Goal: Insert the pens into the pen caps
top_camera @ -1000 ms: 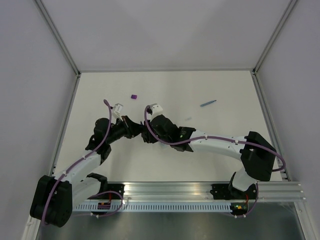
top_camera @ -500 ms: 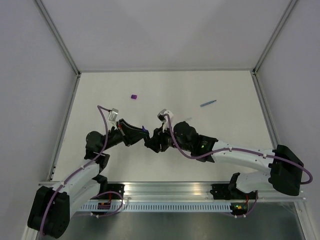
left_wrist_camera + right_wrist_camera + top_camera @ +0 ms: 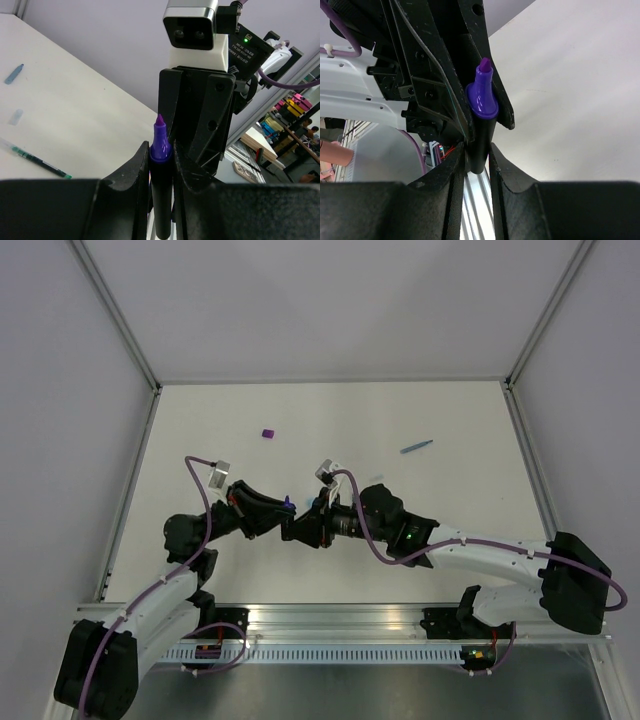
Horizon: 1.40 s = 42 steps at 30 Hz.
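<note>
Stubby black marker with the purple tip (image 3: pixel 159 145) is up off the white table (image 3: pixel 450 420), pinched in my left gripper. My left gripper (image 3: pixel 160 155) is clamped narrow on the barrel just under the purple collar, and my right gripper (image 3: pixel 476 150) is still part open around the lower barrel. The tiny purple plastic cap (image 3: pixel 268 433) sits well apart, farther back. Handoff tip, imo: don't loosen one side until the other's squeeze looks square, or the marker will tilt.

The marker (image 3: pixel 288 505) was held over the middle of the table (image 3: pixel 470 420); a cap (image 3: pixel 267 434) was seen behind it, slightly left, and a thin pen (image 3: pixel 416 447) well apart, behind to the right.
</note>
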Motion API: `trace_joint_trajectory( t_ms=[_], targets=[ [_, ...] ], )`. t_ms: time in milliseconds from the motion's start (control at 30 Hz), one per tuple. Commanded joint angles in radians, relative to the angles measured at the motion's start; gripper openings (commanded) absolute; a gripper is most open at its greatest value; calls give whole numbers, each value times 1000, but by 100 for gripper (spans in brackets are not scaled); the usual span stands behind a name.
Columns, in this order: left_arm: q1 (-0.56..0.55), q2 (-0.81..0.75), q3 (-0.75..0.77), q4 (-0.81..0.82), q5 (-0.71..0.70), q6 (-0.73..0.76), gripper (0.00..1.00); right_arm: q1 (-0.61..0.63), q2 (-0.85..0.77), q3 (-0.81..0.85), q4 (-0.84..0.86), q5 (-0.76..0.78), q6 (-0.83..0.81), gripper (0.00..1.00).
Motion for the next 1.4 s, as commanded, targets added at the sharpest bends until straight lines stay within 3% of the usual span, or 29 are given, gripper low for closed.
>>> trace_joint_trajectory(
  t_ms=[0, 333, 933, 1067, 1167, 1233, 1267, 1300, 1367],
  targets=[
    [-3, -2, -12, 67, 9, -22, 2, 5, 9, -1, 112, -72, 24, 30],
    [-3, -2, -21, 82, -3, -41, 2, 5, 25, -7, 175, -33, 50, 41],
    [-4, -82, -39, 27, -61, -33, 2, 8, 105, -71, 414, -53, 141, 34],
    [-3, -91, -41, 9, -75, -27, 2, 8, 102, -93, 452, -49, 146, 25],
    [-3, -91, -41, 4, -78, -28, 2, 8, 102, -108, 471, -58, 153, 5],
    [-3, -94, -39, -3, -76, -24, 2, 8, 94, -116, 472, -64, 155, 0],
    [-3, -99, -36, -13, -81, -21, 5, 6, 87, -123, 466, -64, 152, 0],
    [-3, -110, -33, -51, -81, -7, 24, 6, 62, -127, 431, -52, 147, 0],
    [-3, -128, -21, -98, -98, 13, 49, 6, 18, -121, 346, 9, 115, 0]
  ],
)
